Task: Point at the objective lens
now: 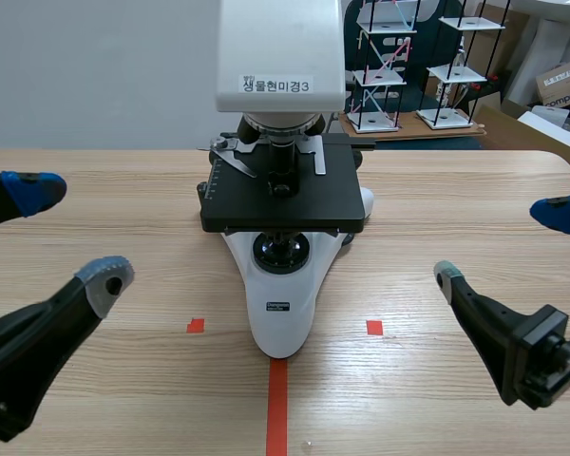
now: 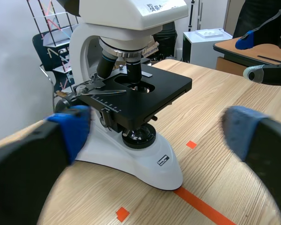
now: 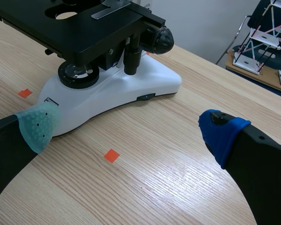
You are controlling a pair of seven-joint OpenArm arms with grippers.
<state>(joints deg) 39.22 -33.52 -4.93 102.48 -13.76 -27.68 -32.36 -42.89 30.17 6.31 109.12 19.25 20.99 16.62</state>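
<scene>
A white microscope [image 1: 279, 304] with a black stage [image 1: 283, 197] stands mid-table. Its objective lens [image 1: 282, 158] hangs from the turret down to the stage; in the left wrist view the objective lens [image 2: 133, 73] shows beside a second, tilted one [image 2: 105, 64]. My left gripper [image 1: 66, 233] is open at the table's left, well short of the microscope [image 2: 131, 150]. My right gripper [image 1: 508, 242] is open at the right, beside the white base [image 3: 112, 101]; the lens is hidden in that view.
Orange-red tape marks [image 1: 277, 399] lie in front of the microscope. Wire racks [image 1: 385, 66] and cardboard boxes [image 1: 560, 85] stand beyond the table's far edge. My right arm's fingers [image 2: 267, 72] show past the stage in the left wrist view.
</scene>
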